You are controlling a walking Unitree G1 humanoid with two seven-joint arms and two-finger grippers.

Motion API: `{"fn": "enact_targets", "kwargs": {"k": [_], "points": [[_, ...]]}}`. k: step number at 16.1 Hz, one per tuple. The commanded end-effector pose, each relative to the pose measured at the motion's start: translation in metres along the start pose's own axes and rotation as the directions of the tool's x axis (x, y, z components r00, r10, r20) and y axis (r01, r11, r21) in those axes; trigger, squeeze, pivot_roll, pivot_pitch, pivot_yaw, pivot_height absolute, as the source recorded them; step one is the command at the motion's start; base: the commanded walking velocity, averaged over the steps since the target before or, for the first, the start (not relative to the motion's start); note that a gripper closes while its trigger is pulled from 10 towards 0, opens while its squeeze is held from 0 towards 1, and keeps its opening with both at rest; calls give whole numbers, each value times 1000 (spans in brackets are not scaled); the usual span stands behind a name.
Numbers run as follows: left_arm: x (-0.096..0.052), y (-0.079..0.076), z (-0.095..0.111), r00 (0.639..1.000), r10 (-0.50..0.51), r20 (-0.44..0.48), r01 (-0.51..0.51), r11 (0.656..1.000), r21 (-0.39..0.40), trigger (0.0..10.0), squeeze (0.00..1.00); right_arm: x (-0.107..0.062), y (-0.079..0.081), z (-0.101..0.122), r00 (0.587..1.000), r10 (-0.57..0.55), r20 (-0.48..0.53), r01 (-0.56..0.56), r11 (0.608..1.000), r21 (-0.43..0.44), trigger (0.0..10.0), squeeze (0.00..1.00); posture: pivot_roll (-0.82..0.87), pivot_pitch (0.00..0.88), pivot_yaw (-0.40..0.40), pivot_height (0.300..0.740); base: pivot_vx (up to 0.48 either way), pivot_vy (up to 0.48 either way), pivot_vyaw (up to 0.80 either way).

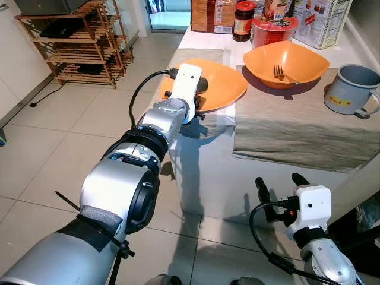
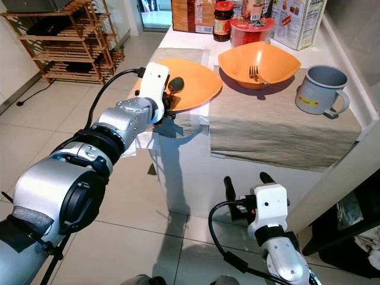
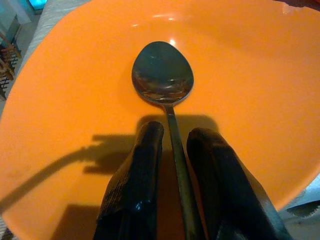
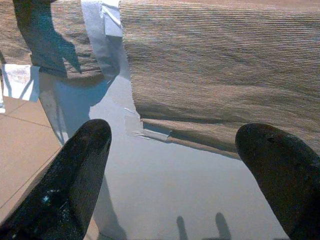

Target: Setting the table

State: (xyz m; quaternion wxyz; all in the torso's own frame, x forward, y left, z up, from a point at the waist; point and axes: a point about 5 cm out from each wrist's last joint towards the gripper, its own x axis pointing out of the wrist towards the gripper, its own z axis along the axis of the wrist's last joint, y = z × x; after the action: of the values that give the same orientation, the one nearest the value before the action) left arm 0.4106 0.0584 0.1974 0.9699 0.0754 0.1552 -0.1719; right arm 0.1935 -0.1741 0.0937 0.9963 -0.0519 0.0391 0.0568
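Note:
A dark metal spoon (image 3: pixel 162 72) lies with its bowl inside the near orange bowl (image 1: pixel 222 83) at the table's left end. My left gripper (image 3: pixel 172 137) is open around the spoon's handle, reaching over the bowl's rim. A second orange bowl (image 1: pixel 288 62) farther right holds a fork (image 1: pixel 278 72). To its right, a grey mug (image 1: pixel 350 89) stands on the beige placemat (image 1: pixel 297 130). Low in front of the table, below its edge, my right gripper (image 1: pixel 278 181) is open and holds nothing.
A jar (image 1: pixel 243 21), a red noodle cup (image 1: pixel 273 28) and boxes (image 1: pixel 323 21) crowd the table's back. A wooden shelf rack (image 1: pixel 77 41) stands at the far left on the tiled floor (image 1: pixel 53 142). Taped white paper hangs down the table's front.

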Motion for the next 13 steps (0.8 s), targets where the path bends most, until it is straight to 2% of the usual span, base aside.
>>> {"fn": "enact_targets", "kwargs": {"k": [1, 9, 13], "points": [[-1, 3, 8, 1000, 2, 14, -2, 1000, 15, 0, 0, -1, 3, 3, 1000, 11, 2, -11, 1000, -1, 10000, 0, -255, 75, 115, 740, 0, 0, 0], [-1, 4, 11, 999, 6, 44, -7, 1000, 16, 0, 0, 3, 3, 1, 1000, 17, -1, -17, 1000, -2, 10000, 0, -246, 62, 111, 740, 0, 0, 0], [-5, 10, 31, 991, 26, 132, -28, 1000, 9, 0, 0, 5, 3, -1, 1000, 20, -6, -20, 1000, -4, 10000, 0, -239, 57, 106, 740, 0, 0, 0]]}}
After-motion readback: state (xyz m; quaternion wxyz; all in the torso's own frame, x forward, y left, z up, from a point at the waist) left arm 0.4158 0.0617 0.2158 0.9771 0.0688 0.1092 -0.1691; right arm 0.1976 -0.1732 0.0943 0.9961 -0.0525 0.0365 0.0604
